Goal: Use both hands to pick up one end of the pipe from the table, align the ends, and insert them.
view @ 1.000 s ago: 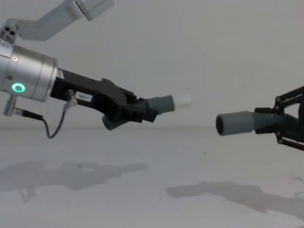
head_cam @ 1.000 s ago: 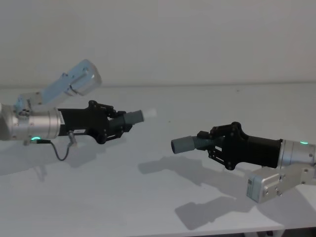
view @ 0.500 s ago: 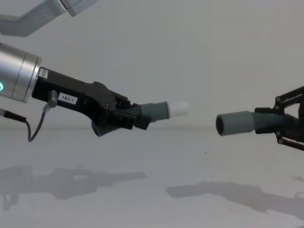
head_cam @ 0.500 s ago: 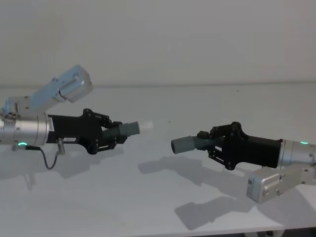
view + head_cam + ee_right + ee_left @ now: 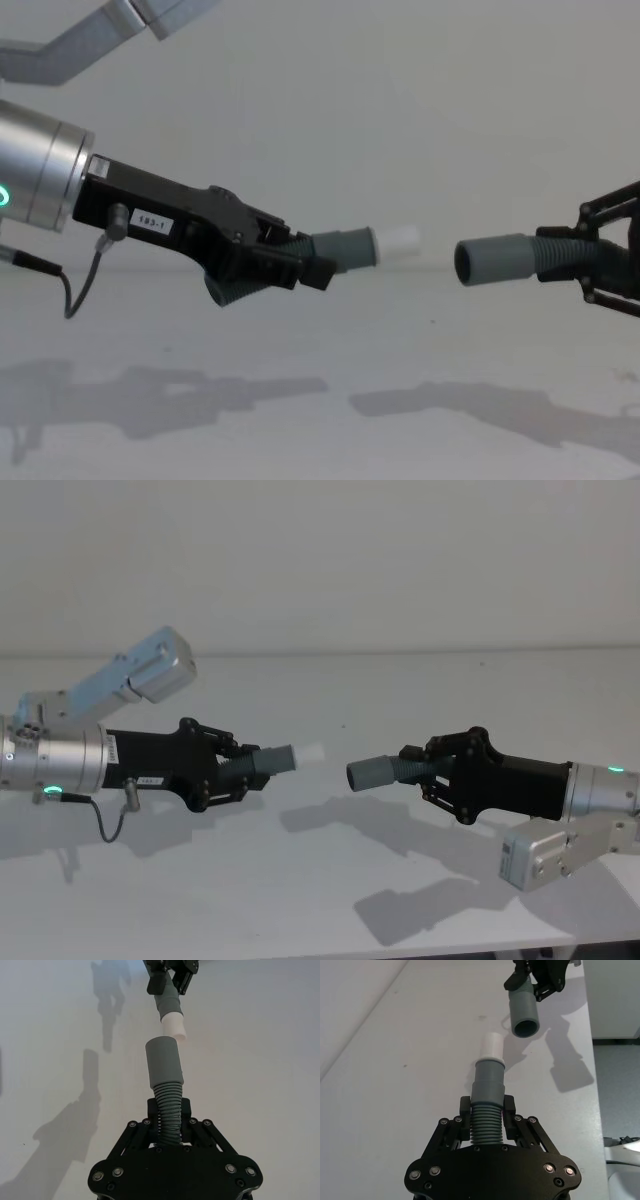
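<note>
Above the table (image 5: pixel 300 880), the left claw (image 5: pixel 232 769) grips the white-tipped pipe (image 5: pixel 360 246); the right claw (image 5: pixel 432 771) grips the other pipe (image 5: pixel 500 260), ends near, apart.

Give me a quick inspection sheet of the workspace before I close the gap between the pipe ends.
Surface: white table, bare, shadows only.
Job's things: left pipe piece with white tip; right pipe piece, open collar facing it; ends apart, both held off the table.
Clutter: nothing seen.
Grippers: left gripper and right gripper each clamp a ribbed section.
Cables: thin cable hanging under left wrist.
Surroundings: plain wall.
</note>
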Motion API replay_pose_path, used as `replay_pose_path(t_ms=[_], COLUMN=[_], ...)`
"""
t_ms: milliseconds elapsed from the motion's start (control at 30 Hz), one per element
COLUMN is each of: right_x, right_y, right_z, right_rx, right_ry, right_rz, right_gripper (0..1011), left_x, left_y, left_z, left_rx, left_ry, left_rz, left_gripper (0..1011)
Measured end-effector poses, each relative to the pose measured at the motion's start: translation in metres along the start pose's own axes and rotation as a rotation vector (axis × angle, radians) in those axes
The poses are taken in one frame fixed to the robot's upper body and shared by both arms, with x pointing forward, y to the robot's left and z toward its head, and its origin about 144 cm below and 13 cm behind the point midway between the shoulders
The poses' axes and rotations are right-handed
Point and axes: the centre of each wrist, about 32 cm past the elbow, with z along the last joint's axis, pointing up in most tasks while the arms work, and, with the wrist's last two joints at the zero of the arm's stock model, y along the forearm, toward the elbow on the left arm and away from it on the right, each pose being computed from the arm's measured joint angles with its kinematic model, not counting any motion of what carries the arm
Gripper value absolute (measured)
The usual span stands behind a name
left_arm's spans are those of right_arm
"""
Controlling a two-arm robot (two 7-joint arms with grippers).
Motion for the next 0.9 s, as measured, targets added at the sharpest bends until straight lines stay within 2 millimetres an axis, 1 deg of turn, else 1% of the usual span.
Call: replay_pose_path(t_ms=[467, 900], right_x=[0.000, 0.000], right_y=[0.000, 0.000], right_z=[0.000, 0.000], right_rx=[0.000, 0.000], right_ry=[0.000, 0.000], right_rz=[0.000, 0.000], right_gripper=[210, 210], left_x=[-0.015, -0.022], left_y=[-0.007, -0.012], left_z=[-0.002, -0.003], left_rx=[-0.015, -0.021], left_ry=[0.031, 0.046], left_rz=[-0.016, -0.026], left_gripper=[342, 342])
